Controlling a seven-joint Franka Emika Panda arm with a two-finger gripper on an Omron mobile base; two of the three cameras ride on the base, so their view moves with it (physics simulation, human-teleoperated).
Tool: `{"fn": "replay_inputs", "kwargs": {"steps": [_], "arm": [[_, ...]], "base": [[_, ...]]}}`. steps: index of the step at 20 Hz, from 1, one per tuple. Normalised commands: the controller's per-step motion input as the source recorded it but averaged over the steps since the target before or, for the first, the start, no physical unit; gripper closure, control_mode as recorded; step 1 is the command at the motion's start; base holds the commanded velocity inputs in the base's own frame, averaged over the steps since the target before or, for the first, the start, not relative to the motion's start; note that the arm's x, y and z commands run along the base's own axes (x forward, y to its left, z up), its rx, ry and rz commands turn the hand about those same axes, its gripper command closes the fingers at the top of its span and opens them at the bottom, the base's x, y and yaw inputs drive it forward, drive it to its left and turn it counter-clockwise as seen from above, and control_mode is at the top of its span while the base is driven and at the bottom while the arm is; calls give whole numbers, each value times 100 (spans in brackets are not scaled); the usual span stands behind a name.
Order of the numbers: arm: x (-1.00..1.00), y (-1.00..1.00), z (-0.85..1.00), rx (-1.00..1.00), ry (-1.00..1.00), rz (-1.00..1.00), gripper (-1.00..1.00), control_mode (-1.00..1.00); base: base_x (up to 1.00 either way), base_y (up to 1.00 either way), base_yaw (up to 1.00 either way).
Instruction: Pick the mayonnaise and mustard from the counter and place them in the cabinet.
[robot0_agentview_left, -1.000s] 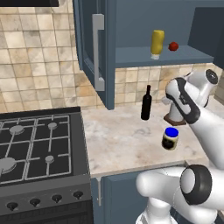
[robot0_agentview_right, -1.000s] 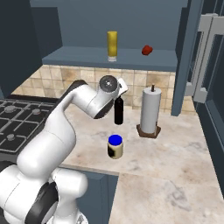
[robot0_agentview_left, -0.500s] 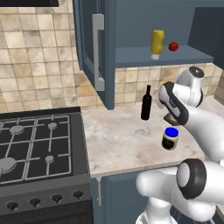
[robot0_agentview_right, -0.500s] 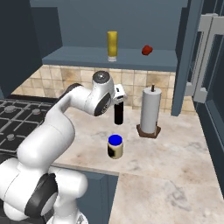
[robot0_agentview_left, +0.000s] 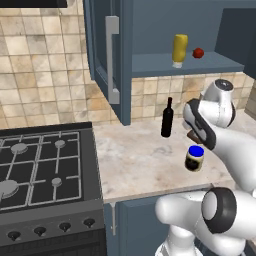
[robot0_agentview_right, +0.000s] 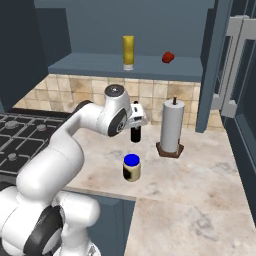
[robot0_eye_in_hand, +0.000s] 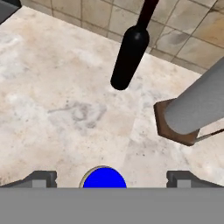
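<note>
- Beige marbled stone tabletop (robot0_agentview_left: 135, 165) carries a small squat mayonnaise jar with a blue lid (robot0_agentview_left: 194, 158), standing upright near its front edge.
- Yellow mustard squeeze bottle (robot0_agentview_left: 179, 49) stands upright on the blue shelf (robot0_agentview_right: 90, 65) inside the open dark blue wall cabinet (robot0_agentview_left: 107, 55), with a small red ball (robot0_agentview_left: 198, 52) just to its right on the same shelf.
- White arm reaches over the tabletop, and its fingers (robot0_eye_in_hand: 42, 178) are spread wide apart with nothing between them.
- In the hand view the gripper (robot0_eye_in_hand: 111, 180) hangs directly above the jar, whose blue lid (robot0_eye_in_hand: 104, 178) shows between the two tips at the bottom edge; no contact can be seen.
- Tall dark wine bottle (robot0_agentview_left: 167, 118) stands upright farther back on the tabletop, behind the jar and apart from it.
- Grey paper-towel roll on a brown wooden holder (robot0_agentview_right: 171, 128) stands to the right of the wine bottle, near the tiled wall.
- Black gas stove (robot0_agentview_left: 40, 170) sits at the left, beside the tabletop.
</note>
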Motion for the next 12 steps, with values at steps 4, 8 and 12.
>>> {"fn": "replay_inputs", "kwargs": {"steps": [4,8,12], "arm": [[-20,-3,-4,5,4,-10,-100,-100],[-17,0,-12,6,7,-11,-100,-100],[-33,0,-22,6,5,-9,-100,-100]], "base": [[0,0,0],[0,0,0],[0,0,0]]}}
